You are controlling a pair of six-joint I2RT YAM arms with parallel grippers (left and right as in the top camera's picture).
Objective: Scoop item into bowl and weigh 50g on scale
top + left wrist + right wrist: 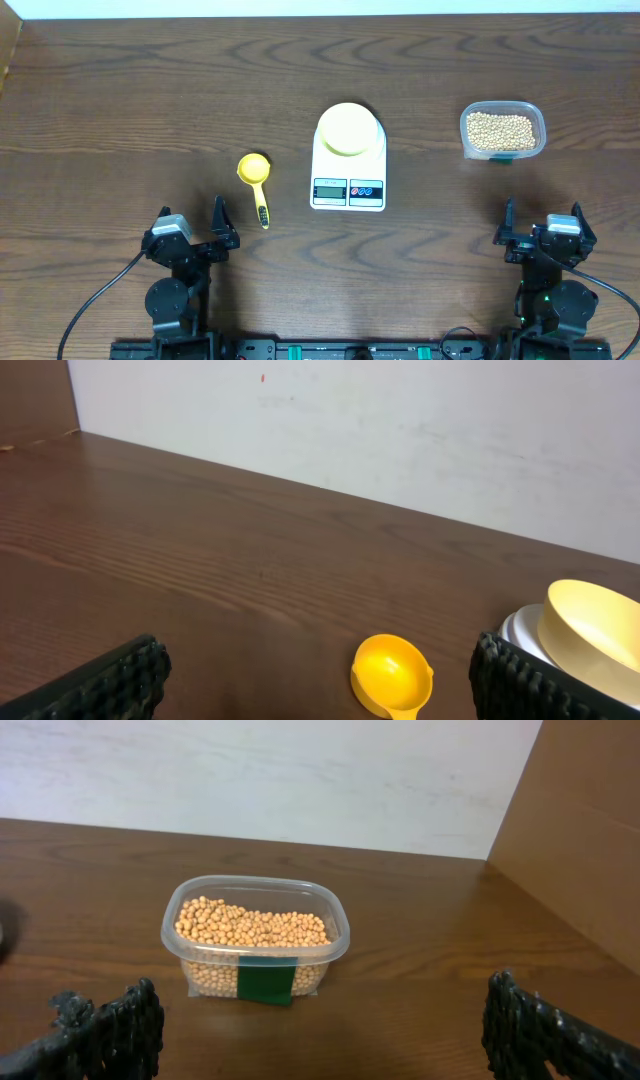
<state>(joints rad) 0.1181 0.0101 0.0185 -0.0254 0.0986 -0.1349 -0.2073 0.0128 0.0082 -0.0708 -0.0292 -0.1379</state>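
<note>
Beans (502, 130) lie heaped in the clear tub (466, 137), which you will find at about 3 o'clock from the scale (348, 185) and well apart from it. From the right wrist you see the tub straight ahead with a dark green label (265, 982) on its near wall. The scale stands mid-table (120, 100) with its display and two buttons at the 6 o'clock end. The pale yellow bowl (348, 129) rests on its platform at the 12 o'clock end and looks empty. At 9 o'clock from the scale, near it but not touching, the yellow scoop (255, 175) lies flat, cup toward 12 o'clock and handle toward 6.

Your left gripper (190, 222) sits at roughly 8 o'clock from the scale. Its fingers (110, 680) are spread wide and hold nothing, and the scoop's cup shows between them. Your right gripper (543, 222) sits at roughly 4 o'clock, at 6 o'clock from the tub, equally wide apart and empty.
</note>
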